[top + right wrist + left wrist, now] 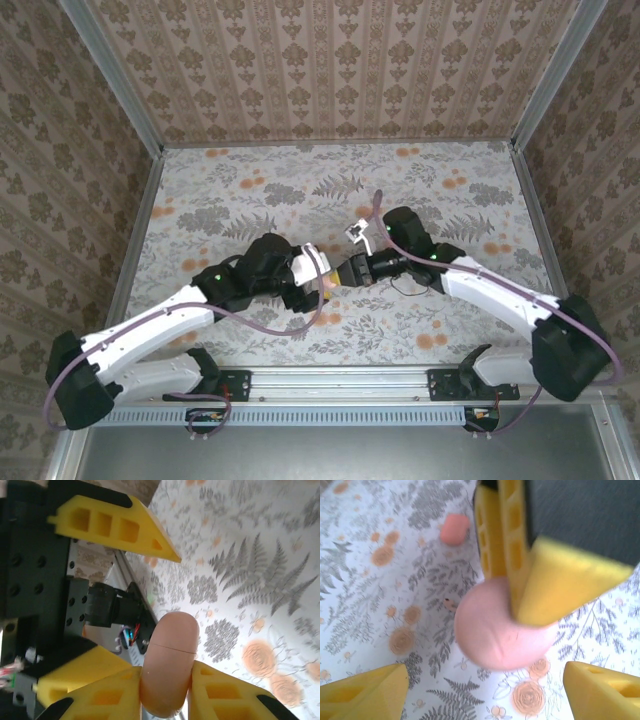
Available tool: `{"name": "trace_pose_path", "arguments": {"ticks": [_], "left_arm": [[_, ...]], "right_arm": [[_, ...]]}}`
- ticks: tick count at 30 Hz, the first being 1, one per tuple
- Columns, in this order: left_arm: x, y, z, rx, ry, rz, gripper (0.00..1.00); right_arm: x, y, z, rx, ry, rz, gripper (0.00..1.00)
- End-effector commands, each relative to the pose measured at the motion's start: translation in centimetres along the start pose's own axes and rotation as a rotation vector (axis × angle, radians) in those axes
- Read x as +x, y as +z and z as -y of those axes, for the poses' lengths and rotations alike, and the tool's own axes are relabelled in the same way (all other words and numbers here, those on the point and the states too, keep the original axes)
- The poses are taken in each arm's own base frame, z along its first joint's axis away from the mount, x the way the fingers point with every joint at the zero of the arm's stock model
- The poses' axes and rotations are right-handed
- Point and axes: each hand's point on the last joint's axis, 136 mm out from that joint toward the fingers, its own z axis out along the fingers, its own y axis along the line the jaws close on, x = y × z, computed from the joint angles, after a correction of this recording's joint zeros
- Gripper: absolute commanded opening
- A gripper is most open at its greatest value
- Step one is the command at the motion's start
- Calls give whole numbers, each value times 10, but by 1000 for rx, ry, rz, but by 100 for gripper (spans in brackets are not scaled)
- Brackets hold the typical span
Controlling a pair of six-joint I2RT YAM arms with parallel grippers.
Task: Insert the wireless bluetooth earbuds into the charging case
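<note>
Earbud: one small salmon-pink nub lying loose on the flowered cloth, well apart from the case, with nothing touching it.
Case: a pink egg-shaped shell, its seam line closed. It is held over the middle of the table, a little to the near side. It does not touch the cloth.
Right claw: closed on the case, with one yellow finger pressed to each side of the shell. It reaches in from the right.
Left claw: open, its two yellow fingers standing wide apart. The case sits in front of the gap, and neither finger touches it. It comes in from the left and meets the right claw tip to tip.
Speck: a tiny tan mark on the cloth just beside the case, too small to tell what it is.
Arms: both stretch from the near edge and angle inward to the centre.
</note>
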Motion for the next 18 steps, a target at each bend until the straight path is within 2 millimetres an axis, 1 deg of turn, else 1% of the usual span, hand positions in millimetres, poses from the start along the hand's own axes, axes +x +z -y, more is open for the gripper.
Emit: {"name": "trace_pose_path", "arguments": {"ticks": [1, 3, 7, 10, 13, 14, 16, 18], "left_arm": [[-19, -14, -4, -5, -46, 128, 80], [-25, -22, -4, 6, -47, 182, 80], [-34, -32, 1, 50, -46, 266, 77], [-37, -34, 17, 136, 22, 318, 77], [-40, -34, 26, 189, 67, 354, 76], [-41, -34, 28, 203, 75, 357, 74], [-44, -34, 31, 228, 91, 359, 67], [-45, -32, 35, 259, 104, 354, 65]], "right_arm": [[-4, -16, 6, 49, -155, 68, 24], [-4, -25, 4, 40, -237, 99, 24], [-2, -38, -12, -7, -466, 135, 23], [5, -47, -25, -41, -655, 133, 25], [16, -54, -37, -82, -843, 115, 25], [20, -55, -39, -95, -902, 106, 25], [32, -57, -43, -127, -998, 68, 24], [31, -59, -45, -132, -1039, 53, 24]]}}
